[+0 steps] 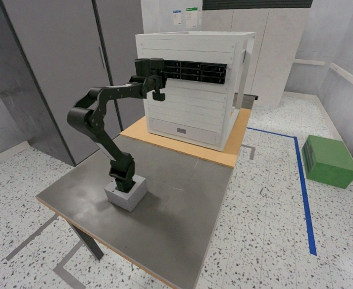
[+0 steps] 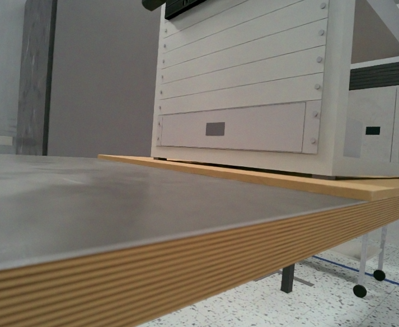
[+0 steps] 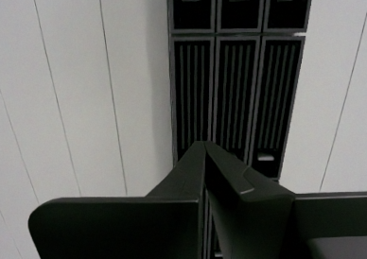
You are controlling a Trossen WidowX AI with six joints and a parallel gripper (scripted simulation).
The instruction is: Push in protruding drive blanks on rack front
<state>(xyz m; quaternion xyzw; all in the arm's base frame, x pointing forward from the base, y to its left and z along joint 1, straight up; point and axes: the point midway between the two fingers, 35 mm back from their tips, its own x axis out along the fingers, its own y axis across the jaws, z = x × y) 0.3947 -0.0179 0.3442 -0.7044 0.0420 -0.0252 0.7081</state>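
The white rack (image 1: 195,90) stands on an orange board (image 1: 198,141) at the far end of the table. A black drive bay (image 1: 195,71) with three rows of drive blanks sits high in its front. My gripper (image 1: 165,73) is shut and empty, with its tips at the second column of blanks from the left. In the wrist view the closed fingertips (image 3: 205,145) are right at the slotted fronts of the nearest blanks (image 3: 218,92). I cannot tell which blanks stick out. In the exterior view only the rack's lower front (image 2: 242,88) and the bay's bottom edge (image 2: 183,5) show.
The arm's base block (image 1: 126,192) sits on the grey table (image 1: 157,192). A green box (image 1: 328,160) lies on the floor to the right, beyond a blue floor line (image 1: 304,192). Grey cabinets (image 1: 61,62) stand behind the arm.
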